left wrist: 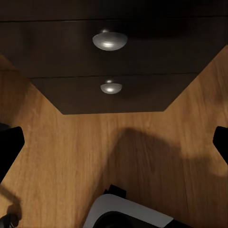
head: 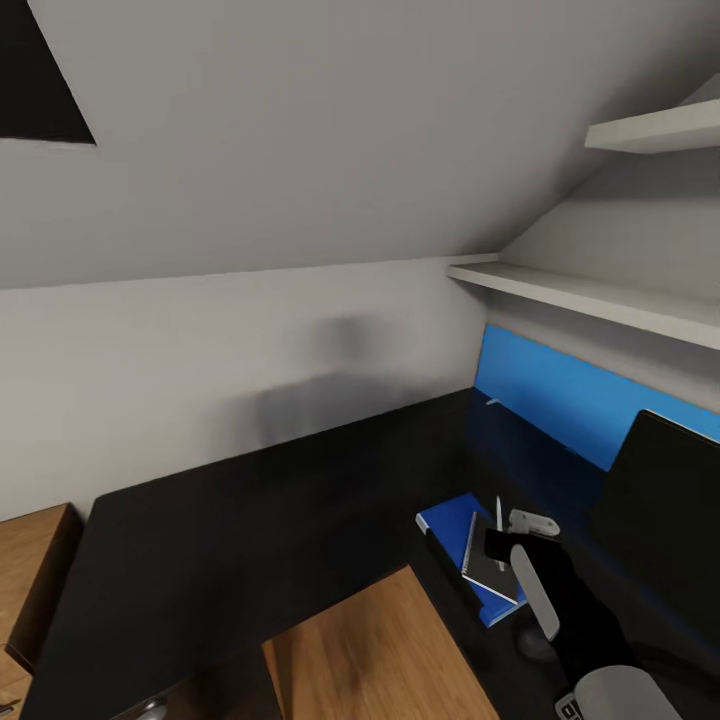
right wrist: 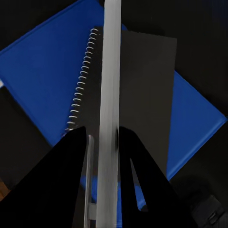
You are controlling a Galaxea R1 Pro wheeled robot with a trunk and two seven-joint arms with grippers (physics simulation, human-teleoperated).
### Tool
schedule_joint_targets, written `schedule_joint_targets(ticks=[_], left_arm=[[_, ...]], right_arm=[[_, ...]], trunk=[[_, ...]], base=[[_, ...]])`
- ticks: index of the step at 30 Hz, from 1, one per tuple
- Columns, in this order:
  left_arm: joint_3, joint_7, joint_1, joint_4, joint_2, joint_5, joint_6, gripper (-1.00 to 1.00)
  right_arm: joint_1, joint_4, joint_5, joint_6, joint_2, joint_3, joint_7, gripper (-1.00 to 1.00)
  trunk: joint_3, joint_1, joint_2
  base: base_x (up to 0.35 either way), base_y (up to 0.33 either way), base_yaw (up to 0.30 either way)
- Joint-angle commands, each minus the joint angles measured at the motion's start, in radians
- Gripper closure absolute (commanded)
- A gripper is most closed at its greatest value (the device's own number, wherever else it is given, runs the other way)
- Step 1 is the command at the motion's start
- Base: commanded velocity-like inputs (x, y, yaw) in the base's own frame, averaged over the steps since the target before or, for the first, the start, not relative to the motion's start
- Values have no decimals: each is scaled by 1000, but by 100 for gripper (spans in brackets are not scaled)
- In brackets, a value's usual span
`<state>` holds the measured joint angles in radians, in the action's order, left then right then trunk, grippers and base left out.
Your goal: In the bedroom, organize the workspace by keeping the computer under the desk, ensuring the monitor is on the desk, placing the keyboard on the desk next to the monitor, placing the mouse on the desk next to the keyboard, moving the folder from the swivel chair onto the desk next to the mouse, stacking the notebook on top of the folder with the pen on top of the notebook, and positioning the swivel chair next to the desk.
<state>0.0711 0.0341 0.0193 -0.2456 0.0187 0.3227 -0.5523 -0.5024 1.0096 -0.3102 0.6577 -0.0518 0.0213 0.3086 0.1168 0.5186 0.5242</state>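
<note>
The blue folder (head: 452, 528) lies on the black desk (head: 250, 530) in front of the monitor (head: 660, 510). The spiral-bound black notebook (head: 490, 568) rests on top of the folder (right wrist: 42, 80). My right gripper (head: 497, 545) hovers over the notebook (right wrist: 142, 85), shut on the pale pen (right wrist: 110, 95), which runs lengthwise above it between the black fingers (right wrist: 71, 180). I cannot tell whether the pen (head: 499, 515) touches the notebook. A small dark rounded shape (head: 535, 645), probably the mouse, sits by my right arm. My left gripper (left wrist: 114, 142) hangs open over the wooden floor below the desk's drawer unit (left wrist: 114, 61).
A blue wall panel (head: 570, 400) runs behind the desk, under two white shelves (head: 600, 295). A light wooden dresser (head: 30, 580) stands at the desk's left end. Round silver knobs (left wrist: 109, 40) face my left gripper. Wooden floor (head: 370, 650) fills the desk's inner corner.
</note>
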Motion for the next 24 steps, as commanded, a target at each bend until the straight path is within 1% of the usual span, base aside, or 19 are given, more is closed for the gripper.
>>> schedule_joint_targets(ticks=[1,9,24], left_arm=[[4,3,1,0,0,-6,-3,-100],[4,3,1,0,0,-7,-2,-100],[4,4,1,0,0,-5,-2,-100]], right_arm=[[-1,-5,-11,0,0,-1,7,100],[-1,-28,-10,-32,0,-1,7,100],[-1,-55,-10,-41,0,-1,7,100]], trunk=[[2,0,2],[2,0,2],[2,0,2]], base=[[0,-63,0],[0,-42,0],[0,-4,0]])
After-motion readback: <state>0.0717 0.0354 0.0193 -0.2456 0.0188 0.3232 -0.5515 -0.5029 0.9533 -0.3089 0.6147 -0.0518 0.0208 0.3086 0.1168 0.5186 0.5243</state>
